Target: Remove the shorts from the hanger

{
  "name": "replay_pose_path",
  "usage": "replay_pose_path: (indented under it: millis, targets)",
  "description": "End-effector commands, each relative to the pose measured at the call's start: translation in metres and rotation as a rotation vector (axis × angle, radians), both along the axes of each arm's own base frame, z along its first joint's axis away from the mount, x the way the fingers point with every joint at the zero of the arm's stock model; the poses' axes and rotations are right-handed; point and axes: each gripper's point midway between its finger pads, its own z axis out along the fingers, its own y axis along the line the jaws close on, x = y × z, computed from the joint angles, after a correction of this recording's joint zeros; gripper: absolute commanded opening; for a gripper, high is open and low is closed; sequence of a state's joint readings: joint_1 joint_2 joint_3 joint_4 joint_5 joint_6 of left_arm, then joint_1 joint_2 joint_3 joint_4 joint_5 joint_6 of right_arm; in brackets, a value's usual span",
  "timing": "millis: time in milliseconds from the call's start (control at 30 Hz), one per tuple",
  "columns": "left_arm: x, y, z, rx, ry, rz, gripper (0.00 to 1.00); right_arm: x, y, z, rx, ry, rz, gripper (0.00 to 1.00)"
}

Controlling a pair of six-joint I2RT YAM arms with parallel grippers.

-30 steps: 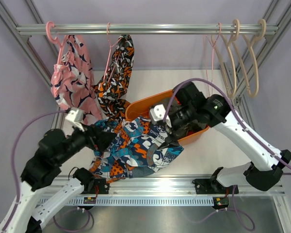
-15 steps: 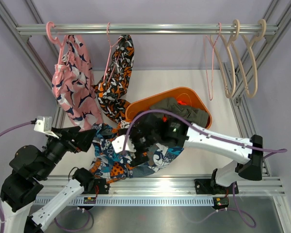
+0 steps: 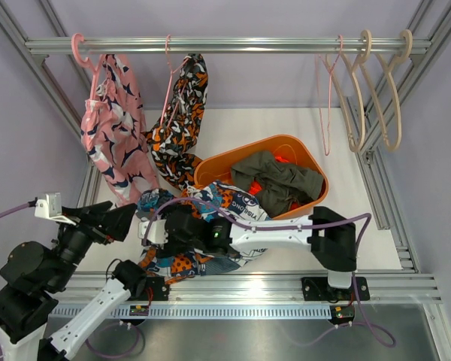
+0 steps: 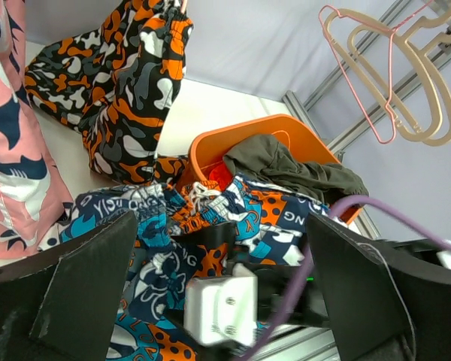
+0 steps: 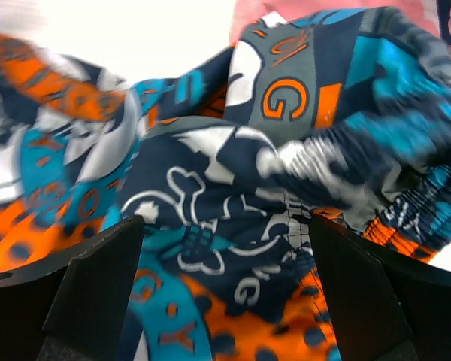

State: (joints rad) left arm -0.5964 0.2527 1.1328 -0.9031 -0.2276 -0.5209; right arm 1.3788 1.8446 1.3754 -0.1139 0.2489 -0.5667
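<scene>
Top external view: blue-and-orange print shorts lie bunched on the surface at the near edge, touching the front of an orange basket. The right tool hangs low over this heap. The right wrist view shows its fingers spread wide with the printed cloth filling the gap beneath them, and nothing is pinched. The left tool sits just left of the heap, tilted toward it, with its fingers apart and holding nothing.

Olive green shorts drape inside the basket over a bit of orange-red shorts. Farther back, pink shorts with dark shapes and orange-and-black camouflage shorts each hang from a pink hanger on the rail. Their lower ends reach the surface near the heap. At the rail's right end hang bare beige hangers.
</scene>
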Motion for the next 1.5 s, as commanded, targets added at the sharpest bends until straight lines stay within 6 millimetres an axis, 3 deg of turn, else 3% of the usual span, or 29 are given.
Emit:
replay_pose_path:
  millis: [0,67,100,167,200,233,300,367,400,467,500,533,633,667,733,800,867,900,967,1067,1100,1133,1167,1200,1233,1367,1467]
  targets:
    - [-0.003,0.007,0.013,-0.035,-0.051,0.025,0.99,0.027,0.019,-0.004,0.073,-0.073,-0.123,0.99]
    - [-0.005,0.008,0.014,-0.039,-0.056,0.022,0.99,0.026,0.021,-0.017,0.037,-0.062,-0.117,1.0]
    - [-0.006,0.009,0.016,-0.04,-0.06,0.024,0.99,0.023,0.016,-0.034,-0.015,-0.045,-0.113,0.99]
    - [-0.008,0.01,0.016,-0.041,-0.064,0.024,0.99,0.008,0.013,-0.054,-0.088,0.027,-0.053,0.98]
    - [-0.01,0.011,0.016,-0.044,-0.069,0.019,0.99,-0.015,0.004,-0.083,-0.191,0.152,0.021,0.85]
    - [-0.01,0.011,0.016,-0.045,-0.069,0.018,0.99,-0.014,0.008,-0.077,-0.176,0.15,0.021,0.85]
    - [-0.011,0.01,0.015,-0.051,-0.072,0.016,0.99,-0.03,0.003,-0.094,-0.245,0.241,0.055,0.69]
    - [-0.012,0.01,0.015,-0.057,-0.072,0.011,0.99,-0.038,0.006,-0.097,-0.263,0.298,0.075,0.58]
    - [-0.012,0.01,0.015,-0.06,-0.071,0.01,0.99,-0.048,0.007,-0.096,-0.274,0.346,0.115,0.43]
    - [-0.012,0.009,0.015,-0.061,-0.073,0.007,0.99,-0.054,0.007,-0.094,-0.277,0.398,0.14,0.27]
    - [-0.013,0.009,0.016,-0.062,-0.074,0.004,0.99,-0.061,0.008,-0.088,-0.273,0.437,0.173,0.11]
    - [-0.013,0.009,0.017,-0.061,-0.078,0.004,0.99,-0.062,0.009,-0.083,-0.258,0.46,0.17,0.01]
    - [-0.015,0.005,0.023,-0.055,-0.095,-0.025,0.99,-0.058,0.012,-0.042,-0.153,0.536,0.204,0.0]
    - [-0.015,0.002,0.025,-0.05,-0.1,-0.039,0.99,-0.048,0.009,-0.01,-0.083,0.55,0.213,0.0]
    - [-0.016,-0.005,0.03,-0.038,-0.117,-0.081,0.99,-0.056,0.004,0.038,0.009,0.623,0.33,0.0]
    - [-0.018,-0.011,0.034,-0.031,-0.133,-0.112,0.99,-0.059,-0.014,0.111,0.124,0.675,0.467,0.0]
    - [-0.017,-0.013,0.041,-0.03,-0.162,-0.125,0.99,-0.071,-0.036,0.164,0.183,0.721,0.572,0.0]
    - [-0.018,-0.015,0.043,-0.03,-0.173,-0.135,0.99,-0.061,-0.043,0.199,0.249,0.692,0.587,0.0]
    - [-0.016,-0.017,0.048,-0.024,-0.2,-0.143,0.99,-0.065,-0.064,0.244,0.314,0.674,0.632,0.0]
    - [-0.014,-0.021,0.052,-0.013,-0.216,-0.154,0.99,-0.055,-0.096,0.324,0.464,0.536,0.65,0.0]
    - [-0.013,-0.022,0.052,-0.008,-0.217,-0.158,0.99,-0.049,-0.104,0.34,0.498,0.506,0.637,0.0]
    - [-0.012,-0.023,0.053,-0.006,-0.22,-0.159,0.99,-0.031,-0.116,0.356,0.545,0.495,0.579,0.0]
    - [-0.011,-0.024,0.052,-0.004,-0.217,-0.16,0.99,-0.025,-0.13,0.387,0.614,0.418,0.579,0.0]
    - [-0.009,-0.026,0.049,0.001,-0.213,-0.164,0.99,-0.016,-0.14,0.401,0.656,0.413,0.538,0.0]
    - [-0.008,-0.027,0.049,-0.001,-0.216,-0.166,0.99,0.008,-0.155,0.416,0.701,0.363,0.467,0.0]
    - [-0.003,-0.034,0.047,0.001,-0.211,-0.183,0.99,0.045,-0.21,0.49,0.871,0.132,0.351,0.0]
    - [0.001,-0.038,0.047,0.004,-0.211,-0.191,0.99,0.066,-0.239,0.512,0.917,0.002,0.266,0.0]
